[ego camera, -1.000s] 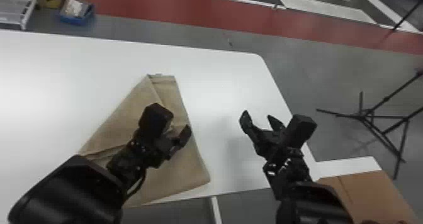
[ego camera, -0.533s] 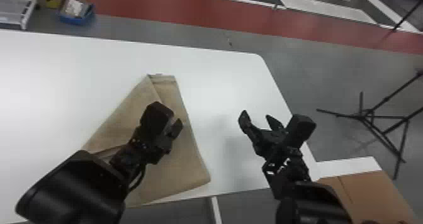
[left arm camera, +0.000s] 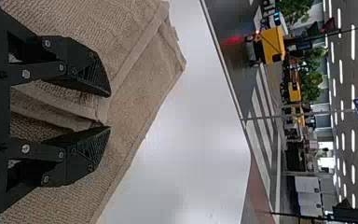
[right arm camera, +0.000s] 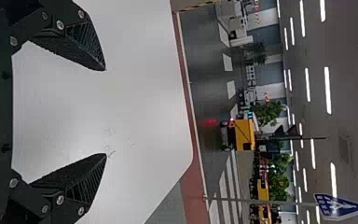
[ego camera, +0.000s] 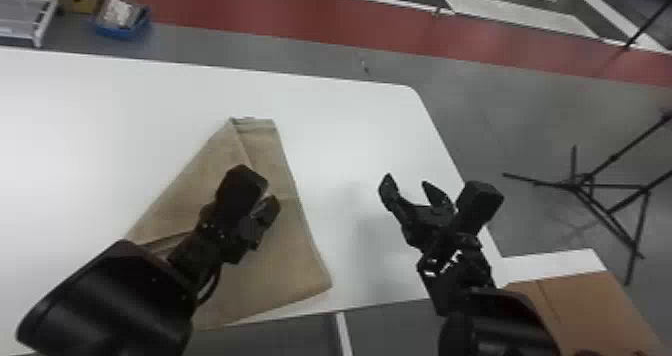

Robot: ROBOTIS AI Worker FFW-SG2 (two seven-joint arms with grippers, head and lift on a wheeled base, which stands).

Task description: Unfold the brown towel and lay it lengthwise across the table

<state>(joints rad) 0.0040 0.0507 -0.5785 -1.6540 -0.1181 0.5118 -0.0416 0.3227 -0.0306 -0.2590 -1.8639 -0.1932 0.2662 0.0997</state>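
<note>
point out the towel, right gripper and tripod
towel (ego camera: pixel 280 280): head view, on its near right part
right gripper (right arm camera: pixel 105 112): right wrist view, midway between its fingertips
tripod (ego camera: pixel 574 185): head view, where its legs meet

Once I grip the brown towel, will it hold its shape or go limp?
Likely limp: the towel lies in soft, uneven folds on the table. Its coarse weave suggests it won't slip easily, though the overlapping layers may lift together.

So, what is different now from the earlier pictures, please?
The left pincer has shifted slightly to the robot's left, above the brown towel. I see nothing newly gripped or released. The towel lies folded as before, and the right pincer has stayed open over the table.
</note>
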